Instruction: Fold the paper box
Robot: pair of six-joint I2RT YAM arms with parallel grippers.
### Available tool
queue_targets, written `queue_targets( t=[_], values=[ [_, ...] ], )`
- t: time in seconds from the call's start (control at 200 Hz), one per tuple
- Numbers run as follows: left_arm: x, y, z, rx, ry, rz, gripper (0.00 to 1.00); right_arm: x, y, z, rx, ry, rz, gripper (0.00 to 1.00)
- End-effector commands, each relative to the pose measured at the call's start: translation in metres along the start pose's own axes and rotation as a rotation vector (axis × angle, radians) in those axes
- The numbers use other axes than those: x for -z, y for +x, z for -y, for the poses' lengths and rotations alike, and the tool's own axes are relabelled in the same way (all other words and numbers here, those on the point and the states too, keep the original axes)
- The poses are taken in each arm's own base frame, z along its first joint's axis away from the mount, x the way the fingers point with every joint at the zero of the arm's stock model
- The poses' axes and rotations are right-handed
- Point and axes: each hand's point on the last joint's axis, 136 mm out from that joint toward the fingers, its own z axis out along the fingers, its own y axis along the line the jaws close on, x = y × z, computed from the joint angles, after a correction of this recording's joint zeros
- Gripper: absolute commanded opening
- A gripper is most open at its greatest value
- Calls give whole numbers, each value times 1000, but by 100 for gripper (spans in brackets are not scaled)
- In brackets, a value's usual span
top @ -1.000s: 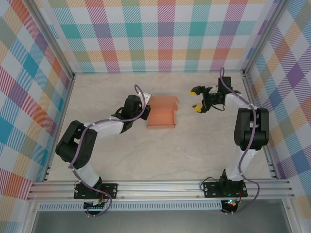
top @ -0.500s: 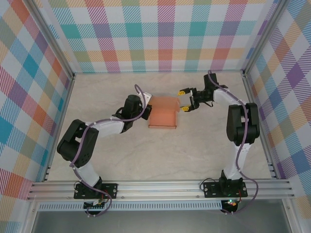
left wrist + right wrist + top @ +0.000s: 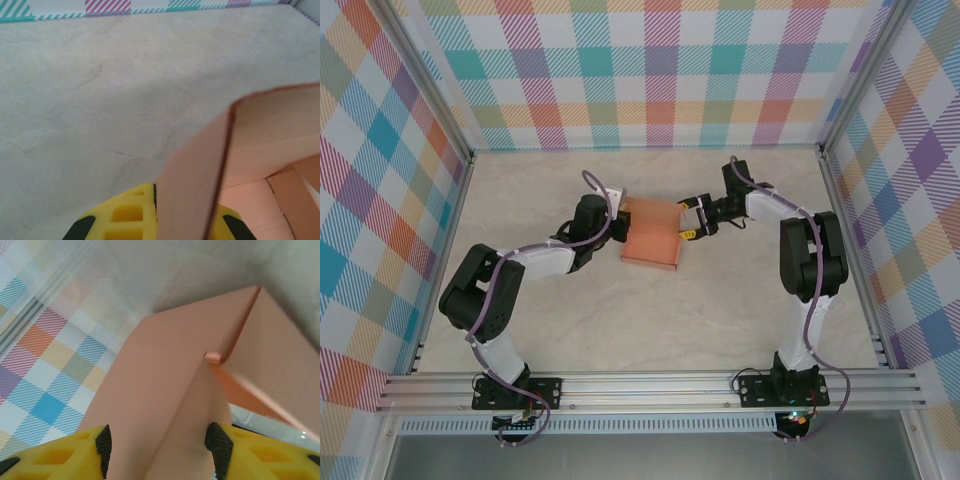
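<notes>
The salmon-orange paper box (image 3: 652, 240) lies half-folded on the table a little behind centre, its side walls raised. My left gripper (image 3: 616, 213) is at its left edge, shut on an upright flap; in the left wrist view that flap (image 3: 195, 190) rises from between the yellow fingers (image 3: 125, 217). My right gripper (image 3: 689, 218) reaches in from the right. Its jaws stand apart around the box's right wall. In the right wrist view the folded cardboard (image 3: 170, 355) spans the gap between the black pads (image 3: 103, 447), and the gripper (image 3: 160, 447) is still open.
Plaid walls (image 3: 660, 70) enclose the pale marbled table (image 3: 640, 320) on three sides. An aluminium rail (image 3: 650, 385) with both arm bases runs along the near edge. Bare tabletop lies in front of the box.
My right gripper has swung left from open table to the box's right wall, its jaws narrowing. The left gripper keeps its hold; the box shifted slightly.
</notes>
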Motion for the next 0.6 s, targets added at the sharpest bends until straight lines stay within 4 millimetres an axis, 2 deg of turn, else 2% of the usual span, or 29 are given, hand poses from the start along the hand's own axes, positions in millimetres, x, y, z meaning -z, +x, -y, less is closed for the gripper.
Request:
queue_targets(
  t=[0.0, 0.23, 0.375, 0.595],
  values=[
    [5, -5, 14, 82, 67, 46, 0, 7, 12, -2, 37, 0, 25, 56],
    [1, 31, 23, 36, 51, 19, 0, 5, 8, 17, 29, 36, 37, 53],
    [2, 37, 33, -5, 47, 15, 0, 2, 8, 28, 16, 52, 33, 52],
    [5, 45, 47, -48, 19, 21, 1, 7, 8, 33, 23, 62, 43, 54]
  ],
)
